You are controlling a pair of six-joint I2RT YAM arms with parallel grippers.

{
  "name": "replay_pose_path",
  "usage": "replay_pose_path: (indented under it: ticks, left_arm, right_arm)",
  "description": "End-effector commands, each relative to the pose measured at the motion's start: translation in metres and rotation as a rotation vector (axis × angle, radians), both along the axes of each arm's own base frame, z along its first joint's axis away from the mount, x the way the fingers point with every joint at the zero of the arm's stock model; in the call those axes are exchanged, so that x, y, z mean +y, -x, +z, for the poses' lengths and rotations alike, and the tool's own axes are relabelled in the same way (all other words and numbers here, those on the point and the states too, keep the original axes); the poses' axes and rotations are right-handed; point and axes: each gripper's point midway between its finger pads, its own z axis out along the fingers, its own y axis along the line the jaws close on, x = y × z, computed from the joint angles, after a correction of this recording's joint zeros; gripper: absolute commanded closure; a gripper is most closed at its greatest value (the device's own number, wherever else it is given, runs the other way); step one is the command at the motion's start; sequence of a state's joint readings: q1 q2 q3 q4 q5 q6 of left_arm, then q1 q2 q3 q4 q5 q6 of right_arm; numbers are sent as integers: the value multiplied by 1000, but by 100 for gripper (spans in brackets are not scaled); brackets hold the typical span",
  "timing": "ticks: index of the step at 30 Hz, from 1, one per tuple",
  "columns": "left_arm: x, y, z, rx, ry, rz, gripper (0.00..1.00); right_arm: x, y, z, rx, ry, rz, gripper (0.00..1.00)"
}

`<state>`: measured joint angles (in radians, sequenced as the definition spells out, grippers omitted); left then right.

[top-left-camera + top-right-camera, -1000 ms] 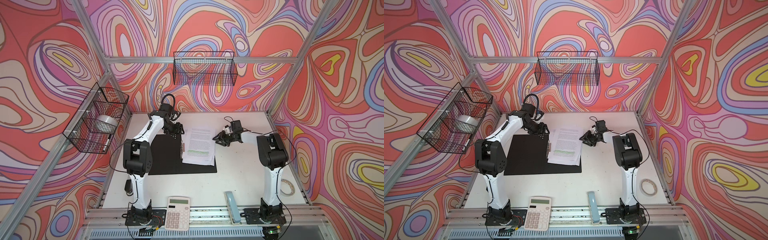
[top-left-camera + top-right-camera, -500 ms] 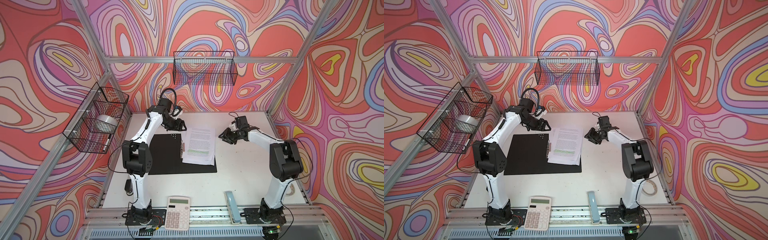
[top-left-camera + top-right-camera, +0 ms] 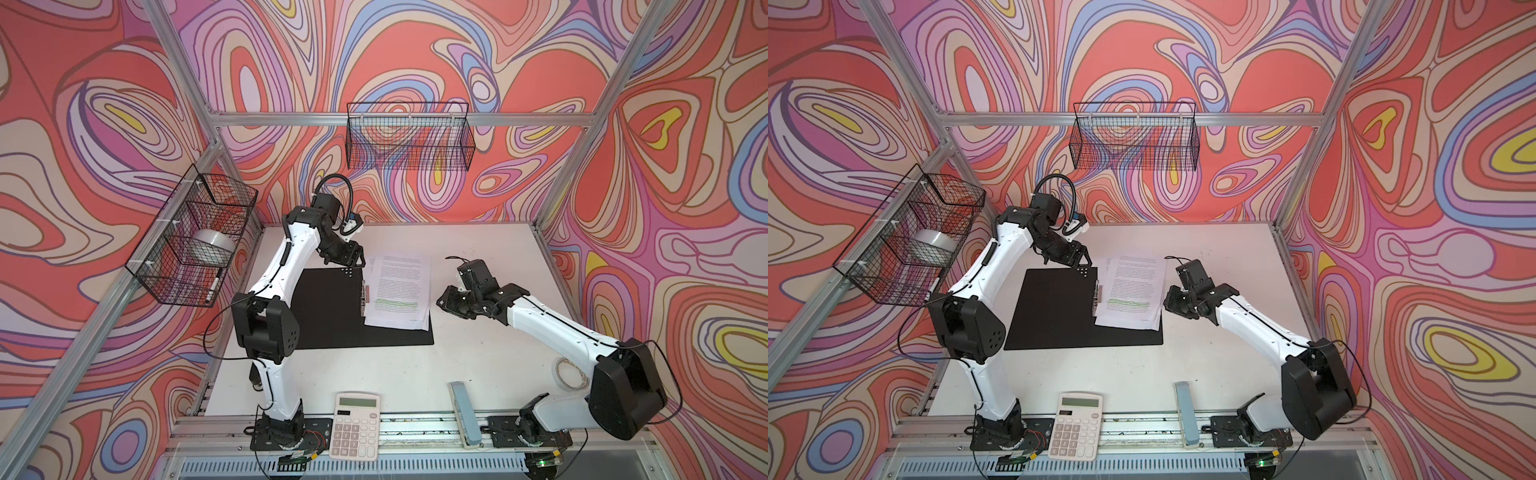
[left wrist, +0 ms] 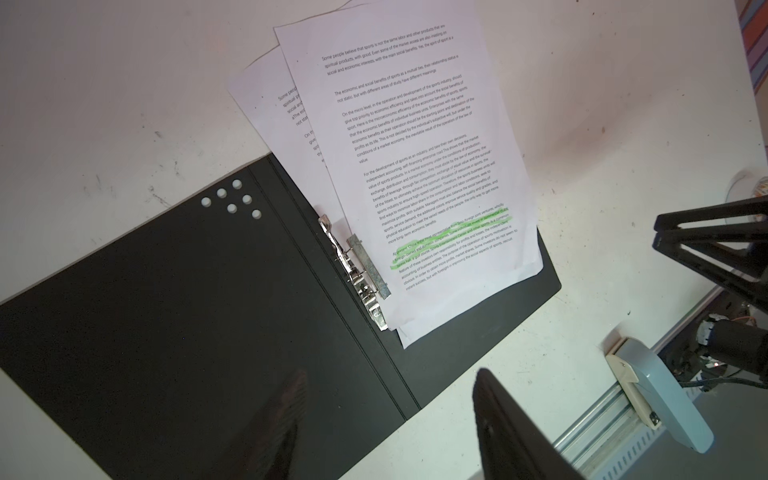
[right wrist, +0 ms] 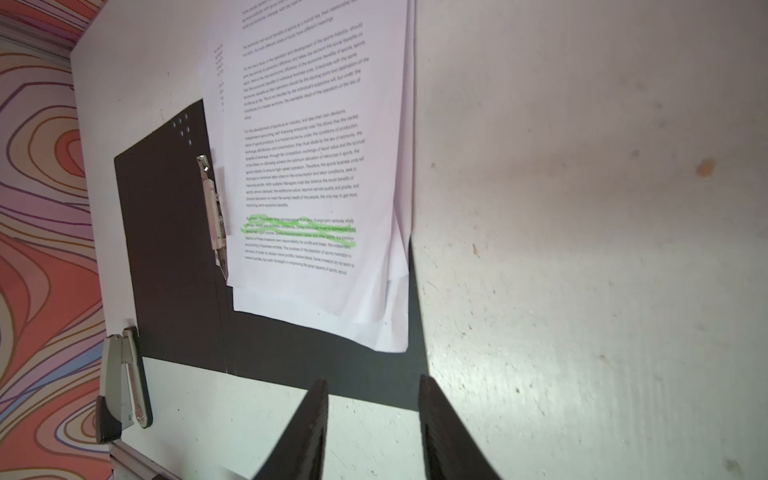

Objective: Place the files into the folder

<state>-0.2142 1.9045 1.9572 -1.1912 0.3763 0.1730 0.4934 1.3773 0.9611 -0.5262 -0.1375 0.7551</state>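
The folder (image 3: 328, 311) (image 3: 1054, 311) lies open and flat on the table, black inside up, in both top views. Its metal clip (image 4: 357, 274) (image 5: 214, 212) runs along the spine. The files (image 3: 399, 291) (image 3: 1133, 291) (image 4: 415, 166) (image 5: 311, 166), white printed sheets with green-highlighted lines, rest slightly fanned on the folder's right half. Their far end sticks out past the folder's edge. My left gripper (image 3: 347, 259) (image 4: 390, 374) hovers open over the far edge of the folder (image 4: 187, 311). To the right of the files, my right gripper (image 3: 446, 301) (image 5: 372, 380) is open and empty.
A white calculator (image 3: 355, 424) and a grey stapler (image 3: 465, 411) (image 4: 660, 403) lie at the table's front edge. A tape roll (image 3: 571, 374) sits at the right, behind the right arm. Wire baskets hang on the left wall (image 3: 195, 241) and back wall (image 3: 409, 141).
The right arm's elbow has swung out to the right and dropped low, and its gripper has drifted toward the front. The left gripper has risen a little. Files and folder lie as before.
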Motion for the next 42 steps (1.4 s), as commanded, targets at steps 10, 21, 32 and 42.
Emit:
replay_pose_path:
  ticks: [10, 21, 32, 42]
  left_arm:
    - [27, 11, 14, -119, -146, 21, 14]
    - [18, -12, 11, -128, -117, 31, 17]
    - [8, -27, -32, -86, -184, -2, 18]
    - [-6, -56, -17, -185, -18, 243, 0]
  right_arm:
    - [1, 46, 54, -156, -17, -54, 63]
    - [0, 58, 54, -30, 61, -17, 62]
    - [21, 39, 29, 0, 51, -23, 62]
    - [31, 21, 19, -124, 15, -104, 62]
